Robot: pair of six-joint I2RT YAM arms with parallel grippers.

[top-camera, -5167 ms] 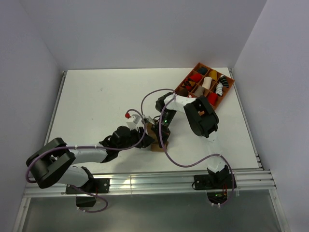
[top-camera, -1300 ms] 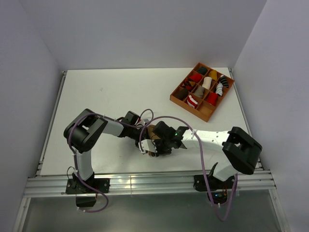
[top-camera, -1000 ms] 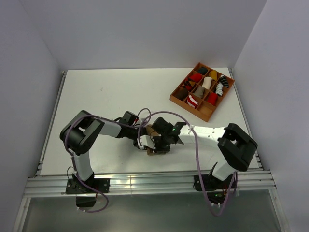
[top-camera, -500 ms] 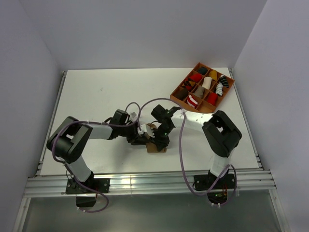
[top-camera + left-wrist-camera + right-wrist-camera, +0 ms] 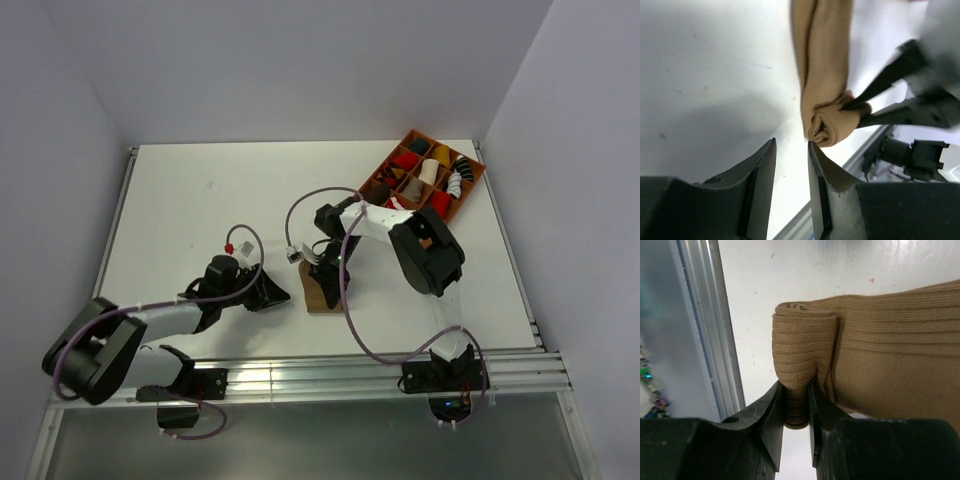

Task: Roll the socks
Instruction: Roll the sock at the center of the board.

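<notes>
On the white bench (image 5: 200,200), near its front edge, a tan-brown ribbed fabric sock (image 5: 822,60) is laid flat, one end wound into a short roll (image 5: 802,340). The roll is pinched between the nearly closed fingers of the right hand (image 5: 796,415). The left hand (image 5: 790,195) is held slightly parted and empty, just beside it. Rolling is judged barely begun; next, the roll must be turned along the flat length, fabric kept tight.

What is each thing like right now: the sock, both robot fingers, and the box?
tan sock: one end rolled up, the rest still flat.
right fingers: shut on the rolled end.
left fingers: open, holding nothing, just short of the roll.
tray: compartments hold sock rolls.
</notes>
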